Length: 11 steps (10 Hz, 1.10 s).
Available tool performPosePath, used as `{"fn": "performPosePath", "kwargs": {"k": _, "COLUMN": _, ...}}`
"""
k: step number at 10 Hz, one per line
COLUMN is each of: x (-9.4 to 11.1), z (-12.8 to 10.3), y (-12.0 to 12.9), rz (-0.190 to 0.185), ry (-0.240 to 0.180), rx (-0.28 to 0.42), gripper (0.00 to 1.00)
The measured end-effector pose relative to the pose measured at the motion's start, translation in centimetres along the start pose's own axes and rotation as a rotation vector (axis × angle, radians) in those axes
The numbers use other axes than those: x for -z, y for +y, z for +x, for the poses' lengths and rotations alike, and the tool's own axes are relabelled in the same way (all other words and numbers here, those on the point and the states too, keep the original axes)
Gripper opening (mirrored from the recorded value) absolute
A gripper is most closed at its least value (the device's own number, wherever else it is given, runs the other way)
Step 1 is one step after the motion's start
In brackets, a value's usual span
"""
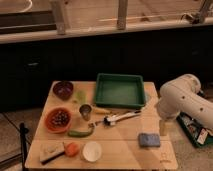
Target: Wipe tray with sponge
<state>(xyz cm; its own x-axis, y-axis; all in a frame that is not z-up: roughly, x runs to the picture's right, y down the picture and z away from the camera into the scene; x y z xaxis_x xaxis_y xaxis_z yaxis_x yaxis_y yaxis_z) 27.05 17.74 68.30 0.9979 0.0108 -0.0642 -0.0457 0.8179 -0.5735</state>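
Observation:
The green tray (120, 90) lies at the back of the wooden table, right of centre, and is empty. The blue-grey sponge (149, 139) lies flat near the front right corner. My white arm (181, 97) reaches in from the right, and my gripper (164, 127) points down over the table's right edge. The gripper is just right of the sponge and slightly behind it, open and holding nothing. It is well in front of the tray's right end.
On the left half stand a purple bowl (63, 90), an orange bowl (59, 120), a metal cup (85, 111), a white bowl (92, 151) and a pale block (51, 151). A white-handled tool (120, 118) lies mid-table. A green bin (196, 131) sits off the right edge.

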Motion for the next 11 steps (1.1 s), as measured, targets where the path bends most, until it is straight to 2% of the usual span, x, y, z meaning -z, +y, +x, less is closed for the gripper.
{"fn": "performPosePath", "kwargs": {"k": 4, "x": -1.6, "z": -0.7, "y": 1.6, "rz": -0.017, "ry": 0.002, "rx": 0.015, "gripper": 0.80}}
{"fn": "performPosePath", "kwargs": {"k": 8, "x": -5.4, "z": -1.5, "y": 3.1, "rz": -0.040, "ry": 0.003, "rx": 0.044, "gripper": 0.80}}
{"fn": "performPosePath", "kwargs": {"k": 11, "x": -6.5, "z": -2.0, "y": 3.9, "rz": -0.055, "ry": -0.001, "rx": 0.069, "gripper": 0.80}}
